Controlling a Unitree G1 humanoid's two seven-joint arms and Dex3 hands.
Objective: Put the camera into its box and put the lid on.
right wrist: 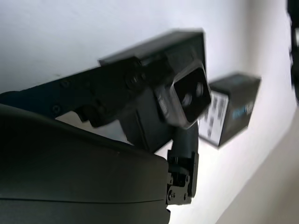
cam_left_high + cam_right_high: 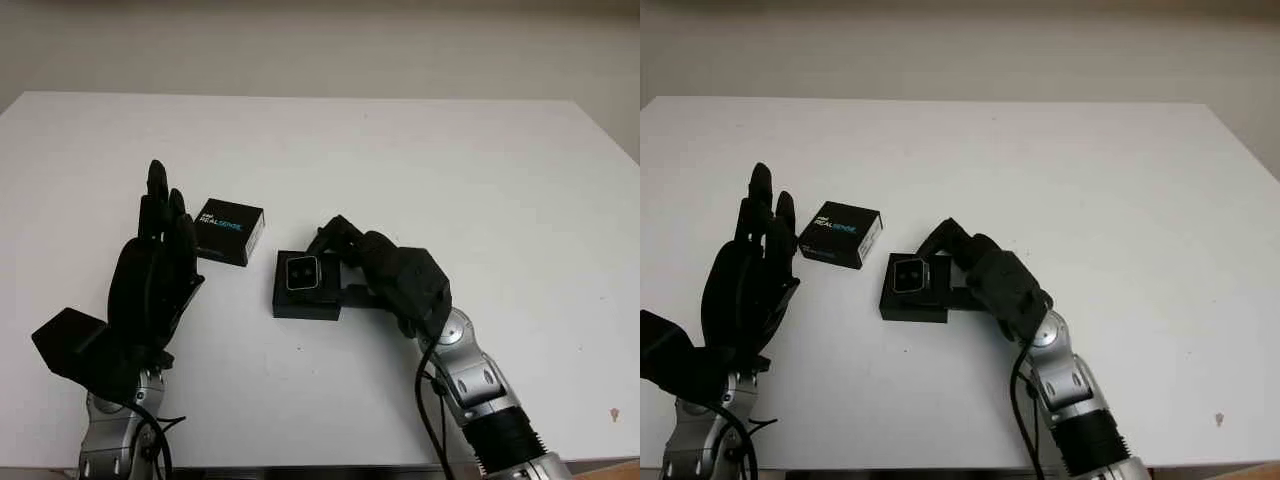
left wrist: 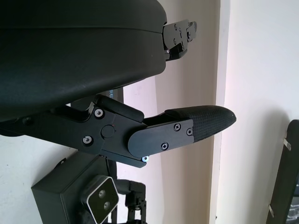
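Right robot hand (image 2: 335, 262) opens its fingers around the small silver-faced square camera (image 2: 302, 273), letting go of it at the shallow black open box (image 2: 306, 298) on the white table (image 2: 420, 160); whether the camera is fully seated I cannot tell. Left robot hand (image 2: 160, 262) is raised and released, holding nothing, well to the side of the box. Just beyond its fingertips lies the black printed cardboard lid (image 2: 230, 231), untouched. Judging by this, the camera is about in place; fitting the lid remains. One camera, one box, one lid.
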